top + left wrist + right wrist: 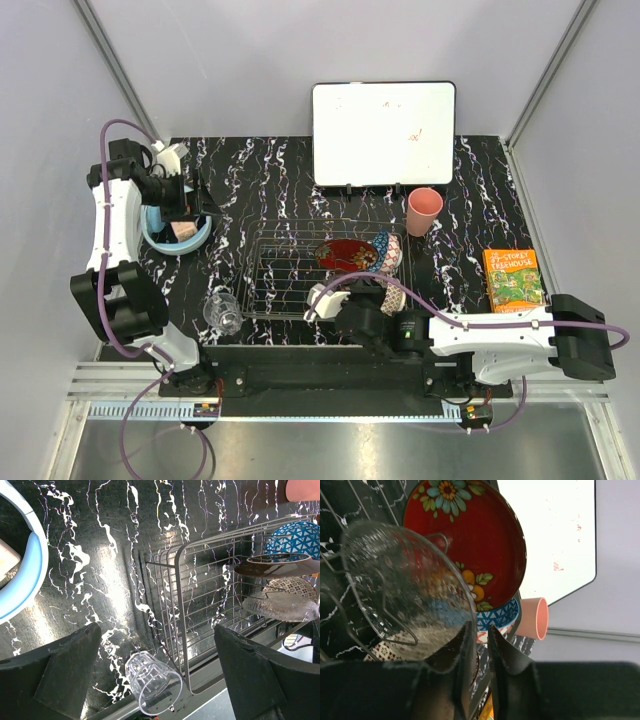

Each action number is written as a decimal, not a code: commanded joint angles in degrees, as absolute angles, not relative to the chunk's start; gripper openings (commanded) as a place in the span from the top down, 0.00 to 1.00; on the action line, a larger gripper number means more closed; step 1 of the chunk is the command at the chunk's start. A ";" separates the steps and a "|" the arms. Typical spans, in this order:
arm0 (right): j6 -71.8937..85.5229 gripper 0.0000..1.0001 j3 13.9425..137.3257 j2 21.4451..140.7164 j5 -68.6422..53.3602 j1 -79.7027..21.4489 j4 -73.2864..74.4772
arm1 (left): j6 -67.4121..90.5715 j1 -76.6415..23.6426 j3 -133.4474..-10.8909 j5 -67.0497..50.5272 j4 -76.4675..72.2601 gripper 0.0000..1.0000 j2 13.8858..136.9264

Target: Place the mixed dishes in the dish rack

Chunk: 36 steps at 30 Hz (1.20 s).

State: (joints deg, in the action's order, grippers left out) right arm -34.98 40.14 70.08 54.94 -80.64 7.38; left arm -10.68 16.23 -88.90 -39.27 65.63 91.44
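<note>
Right gripper (480, 627) has its fingers nearly together, pinched on the rim of the clear glass bowl (395, 580), at the near right part of the dish rack (270, 270). The bowl stands on edge among the rack's wires, rising from the fingers with its hollow facing the red lacquer bowl (470, 540). That one also stands on edge in the rack, its flowered inside turned toward the glass. The blue patterned bowl (497, 617) is beside it on the right, largely in view. The beige lattice-patterned bowl (292, 585) shows in good part past the glass, and how it sits cannot be made out.

Left gripper (156, 630) hangs with its fingers wide apart and nothing between them, well off the rack's left side. The small clear glass (152, 687) stands upright on the table just outside the rack's near left corner, mouth toward the left wrist camera. The pink plastic cup (424, 210) stands outside the rack's far right corner.
</note>
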 commanded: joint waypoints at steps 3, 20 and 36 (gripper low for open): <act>-28.92 0.65 42.10 69.44 59.68 -81.12 8.52 | -10.55 16.52 -91.32 -39.55 63.98 0.01 89.65; -31.56 0.32 47.45 62.50 72.25 -80.77 8.44 | -10.55 16.52 -90.88 -38.67 64.16 0.01 89.21; -29.53 0.31 43.42 62.49 71.54 -80.68 8.44 | -11.78 16.61 -90.26 -38.06 64.34 0.01 88.07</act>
